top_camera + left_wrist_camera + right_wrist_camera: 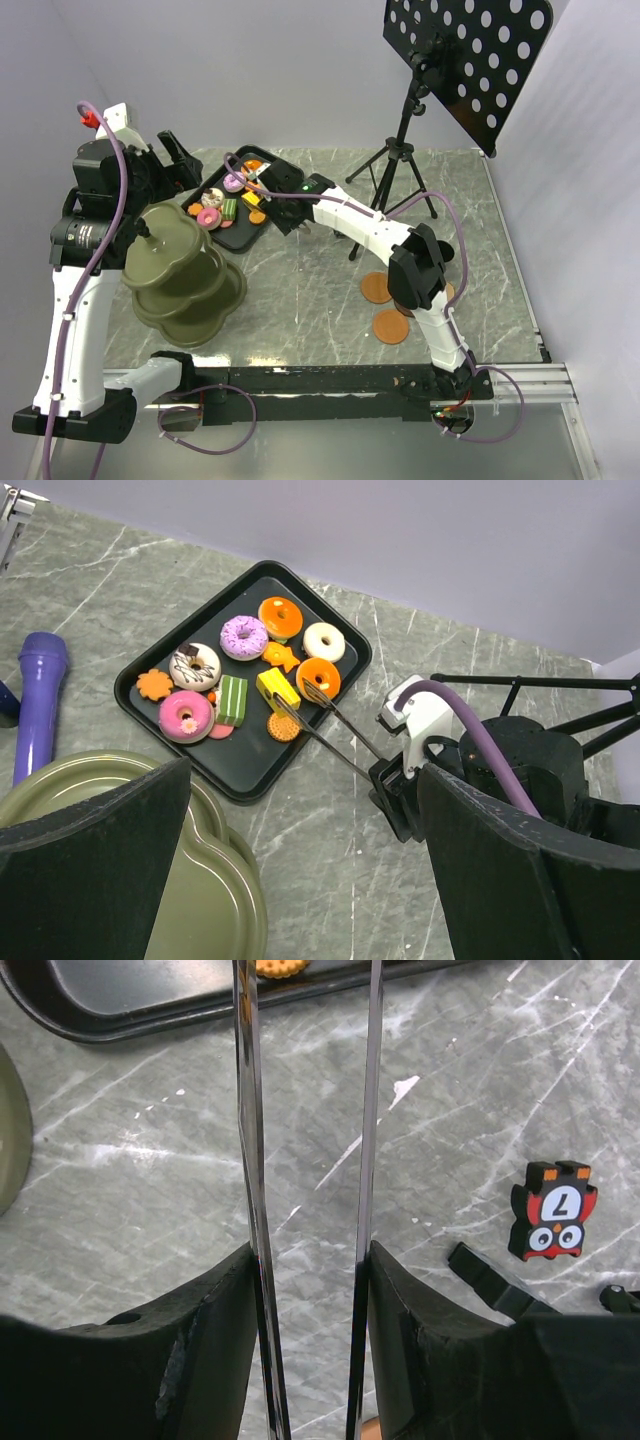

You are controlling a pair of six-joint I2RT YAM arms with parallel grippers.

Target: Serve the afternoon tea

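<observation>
A black tray (335, 635) holds several toy donuts and pastries: a pink donut (186, 715), a purple one (243, 637), orange ones (281, 617) (318, 677), a white one (324, 641) and a green slice (232, 699). My right gripper (308, 1250) is shut on thin metal tongs (340, 730). The tong tips reach over the tray by an orange donut and a round biscuit (283, 726). My left gripper (305, 770) is open and empty, held high above the green tiered stand (185, 280). Brown-orange saucers (377, 288) (391, 326) lie by the right arm. A dark cup shows by the right arm's elbow.
A music stand's tripod (395, 165) stands behind the right arm. A purple handle (40, 695) lies left of the tray. A small penguin block marked 7 (553, 1210) lies on the marble table (300, 300).
</observation>
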